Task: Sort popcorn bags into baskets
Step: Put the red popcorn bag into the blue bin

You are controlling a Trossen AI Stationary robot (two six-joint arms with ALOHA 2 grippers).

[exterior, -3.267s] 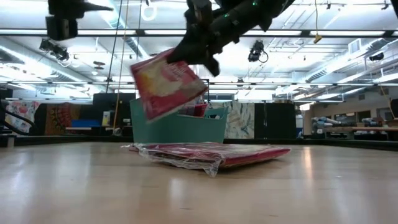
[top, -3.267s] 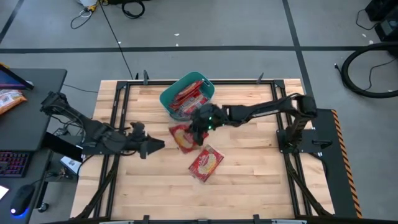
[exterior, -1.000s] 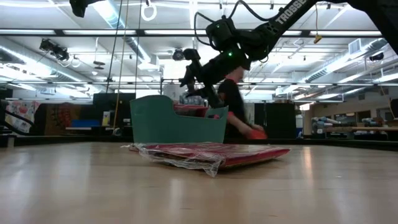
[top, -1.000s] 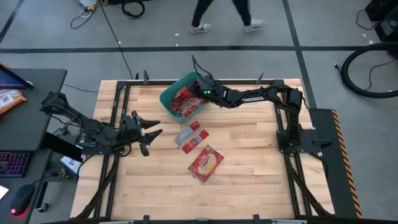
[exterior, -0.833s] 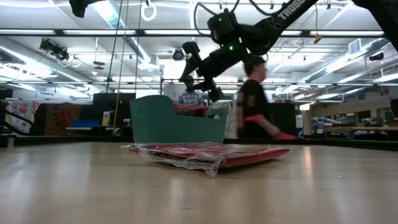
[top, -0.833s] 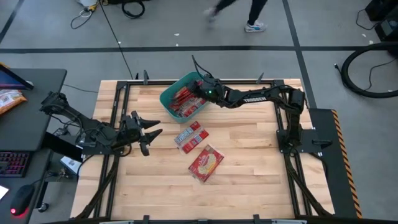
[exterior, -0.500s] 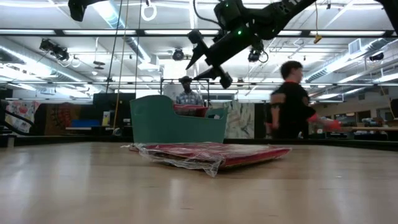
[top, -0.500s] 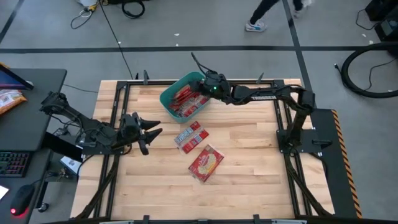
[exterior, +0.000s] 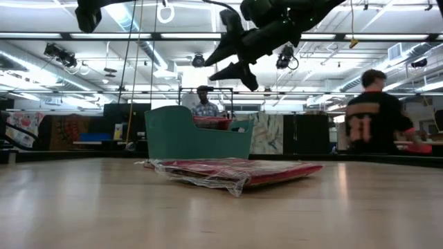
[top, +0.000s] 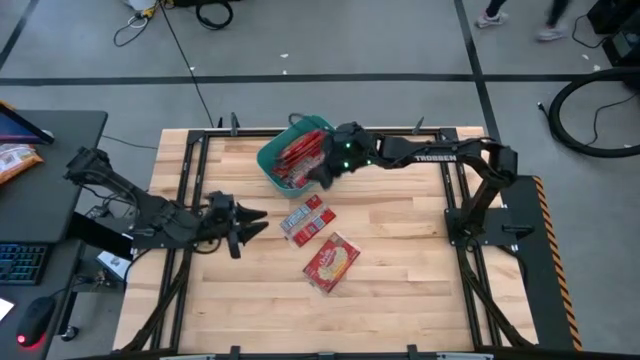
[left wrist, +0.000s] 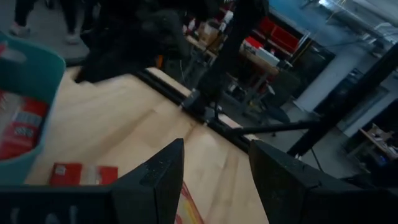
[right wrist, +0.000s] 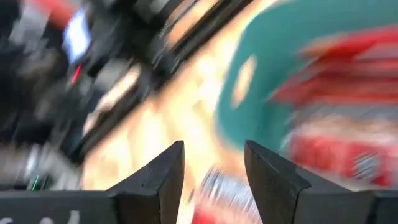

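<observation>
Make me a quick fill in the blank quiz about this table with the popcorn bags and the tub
1. The tub holding popcorn bags is coloured ____.
2. The number of popcorn bags lying on the table outside the tub is ____.
3. The right hand, at the tub's rim, has its fingers ____ and holds nothing.
4. The hand waiting near the table's left edge is the ____ hand.

Missing words: teal; two; open; left

Robotics lab or workshop: big open hall, grey taped floor [top: 400, 60] with loose cables [top: 590, 110], ceiling strip lights [exterior: 387, 66], wooden bench [top: 400, 260] in a black frame, people [exterior: 374, 114] at workbenches behind.
</observation>
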